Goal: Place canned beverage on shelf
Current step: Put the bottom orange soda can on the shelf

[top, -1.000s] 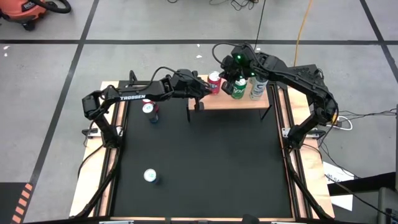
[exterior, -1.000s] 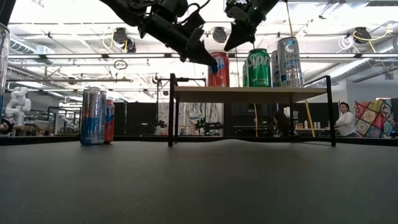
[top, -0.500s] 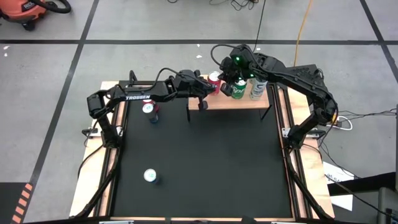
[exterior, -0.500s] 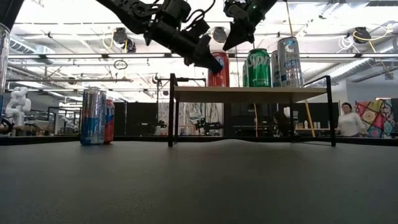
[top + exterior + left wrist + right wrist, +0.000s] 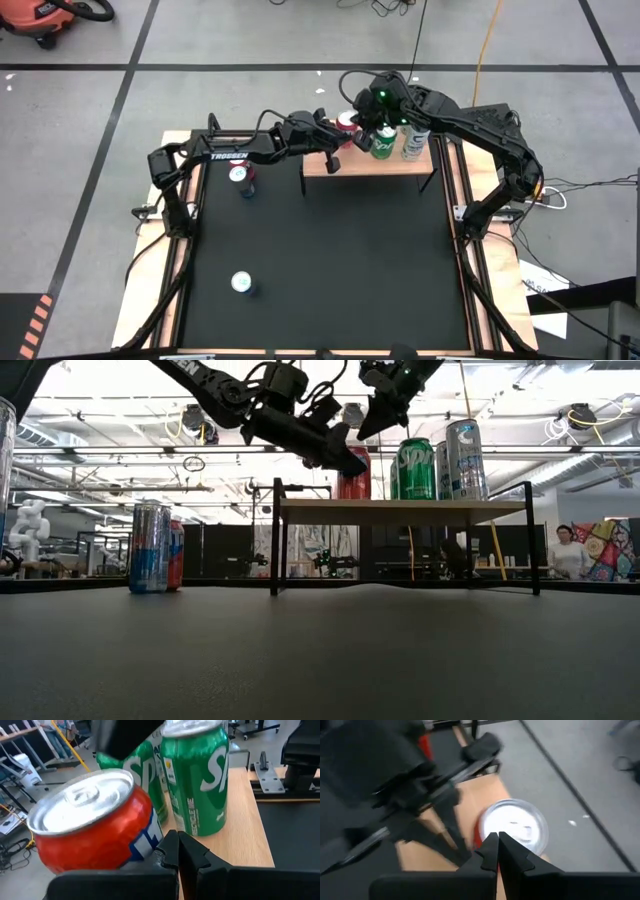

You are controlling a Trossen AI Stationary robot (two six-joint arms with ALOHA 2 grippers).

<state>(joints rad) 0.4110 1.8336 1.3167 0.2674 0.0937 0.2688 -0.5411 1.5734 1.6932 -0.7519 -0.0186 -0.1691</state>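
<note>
Since fingers of left end effector (image 5: 177,845) meet tip to tip with nothing between, reads as a nudge or a let-go, not a grasp. Sits just beside red can (image 5: 90,825), at its lower side; cannot tell if touching. Stands upright on shelf (image 5: 380,163) at the 9 o'clock end, so the task's can looks placed already. Probably set near that edge because green cans (image 5: 197,780) and silver can (image 5: 415,140) fill the plank toward 3 o'clock.

Right end effector (image 5: 497,845) also pinched closed and empty, hovering over the red can's lid, likely to steady or check it. Risk judged: two arms crowd one can near the shelf edge, so a tip-over is possible.

Shelf at 12 o'clock of table (image 5: 330,260). More left to do, it seems: blue-and-red cans (image 5: 241,180) at 10 o'clock, lone can (image 5: 241,283) at 8 o'clock, all on the table.
</note>
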